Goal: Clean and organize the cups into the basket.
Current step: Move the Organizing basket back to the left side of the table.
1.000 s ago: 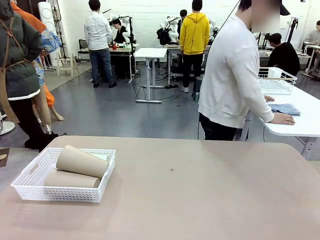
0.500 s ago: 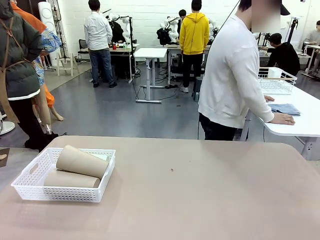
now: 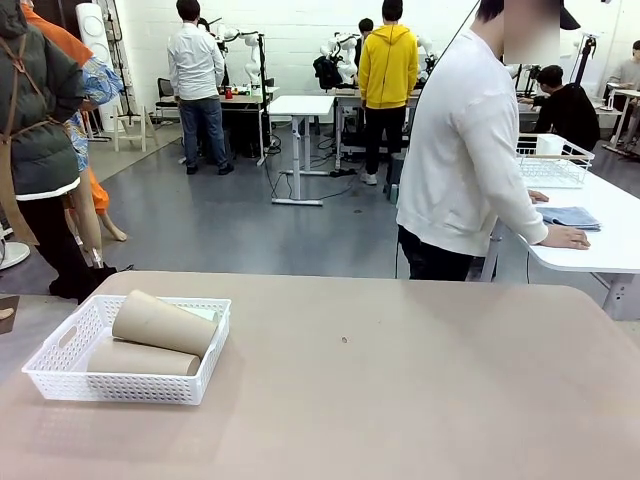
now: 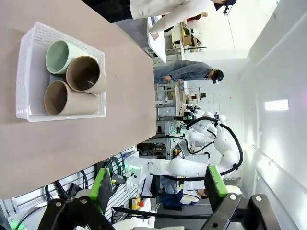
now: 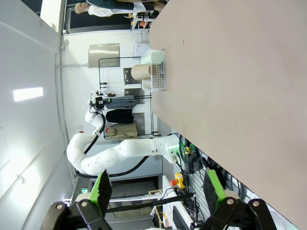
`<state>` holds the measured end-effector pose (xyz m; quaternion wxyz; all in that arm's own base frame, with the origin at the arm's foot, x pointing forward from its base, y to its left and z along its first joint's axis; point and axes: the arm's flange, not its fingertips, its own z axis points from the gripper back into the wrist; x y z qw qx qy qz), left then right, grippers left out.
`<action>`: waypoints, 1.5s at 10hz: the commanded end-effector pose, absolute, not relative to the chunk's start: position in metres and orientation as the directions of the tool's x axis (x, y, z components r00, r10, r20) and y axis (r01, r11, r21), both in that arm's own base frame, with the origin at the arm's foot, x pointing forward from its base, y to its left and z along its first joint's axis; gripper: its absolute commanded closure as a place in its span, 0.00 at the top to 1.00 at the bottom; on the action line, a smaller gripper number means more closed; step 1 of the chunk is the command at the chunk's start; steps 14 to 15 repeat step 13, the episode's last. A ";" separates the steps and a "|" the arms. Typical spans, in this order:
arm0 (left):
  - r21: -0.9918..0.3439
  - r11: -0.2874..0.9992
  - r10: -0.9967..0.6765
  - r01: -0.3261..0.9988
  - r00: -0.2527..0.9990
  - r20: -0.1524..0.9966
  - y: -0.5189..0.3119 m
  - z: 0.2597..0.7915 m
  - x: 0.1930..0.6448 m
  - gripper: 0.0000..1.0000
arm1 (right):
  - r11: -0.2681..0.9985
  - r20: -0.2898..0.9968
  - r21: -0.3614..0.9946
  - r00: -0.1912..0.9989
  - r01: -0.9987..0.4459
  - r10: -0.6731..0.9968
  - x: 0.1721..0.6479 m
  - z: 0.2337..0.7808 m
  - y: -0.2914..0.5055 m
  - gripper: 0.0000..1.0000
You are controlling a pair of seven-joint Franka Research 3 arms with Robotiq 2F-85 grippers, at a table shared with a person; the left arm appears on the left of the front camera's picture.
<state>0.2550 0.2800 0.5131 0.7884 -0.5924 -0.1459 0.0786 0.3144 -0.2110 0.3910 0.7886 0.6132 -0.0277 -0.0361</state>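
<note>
Grey floor (image 3: pixel 230 225), white wall (image 3: pixel 290 40), white tables (image 3: pixel 300 105) behind

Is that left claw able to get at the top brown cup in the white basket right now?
Probably yes. The left claw is open and holds nothing, and the top brown cup lies exposed on the others in the basket, with bare table between them.

left gripper (image 4: pixel 156 184) open-jawed, right gripper (image 5: pixel 157 184) open-jawed
</note>
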 end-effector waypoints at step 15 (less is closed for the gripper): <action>-0.957 0.282 0.294 0.060 0.945 0.146 0.281 0.512 0.252 1.00 | 0.248 -0.006 0.969 0.997 0.025 -0.079 0.313 0.392 -0.210 1.00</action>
